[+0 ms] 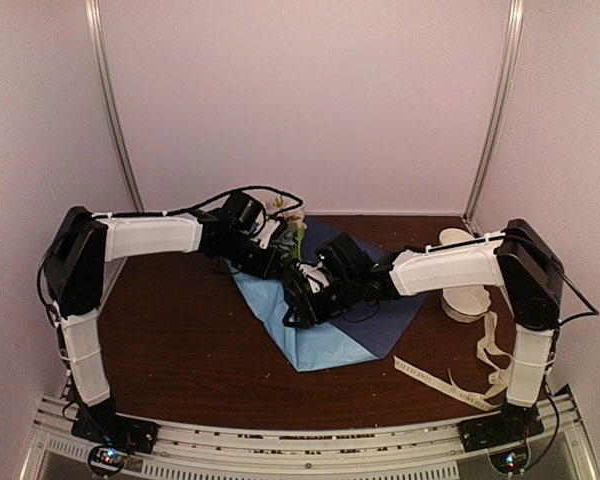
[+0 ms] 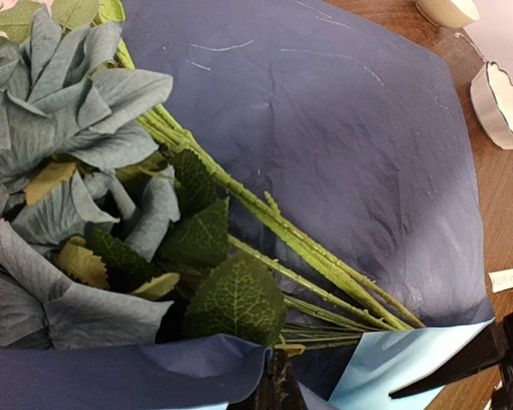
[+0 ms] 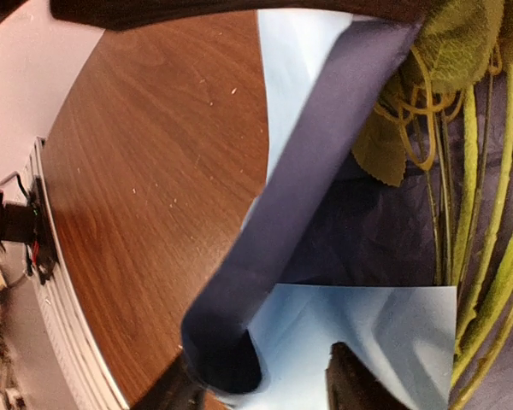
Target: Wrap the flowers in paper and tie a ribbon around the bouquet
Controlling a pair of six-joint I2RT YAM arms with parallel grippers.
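Top external view gives us a large creased rectangular sheet of paper point(image 1: 325, 335), light blue on one face and navy on the other, lying on the dark wood-grain table point(image 1: 170, 330) between the two arms. A small bunch of artificial flowers point(image 1: 292, 228) with pale blooms and thin green stems rests on its far part, blooms pointing away from the bases. We see the left gripper point(image 1: 267, 256) at the sheet's left edge beside the bunch. The right gripper point(image 1: 302, 298) is just nearer to the bases, over the light blue face.

From the left wrist we find soft, crinkled petals, veined serrated leaves point(image 2: 239, 299) and ridged stems point(image 2: 308, 252) lying on the matte navy face. A navy flap rises along the bottom edge, where the left fingers point(image 2: 278, 389) are pressed together on the fold.

From the right wrist, the right fingers point(image 3: 359, 384) stand spread, with a rolled navy fold between them, close against one of them.

A long, narrow cream ribbon point(image 1: 450, 378) with dark lettering curls on the table by the right base, near two white scalloped bowls point(image 1: 467, 300) and apart from the paper.
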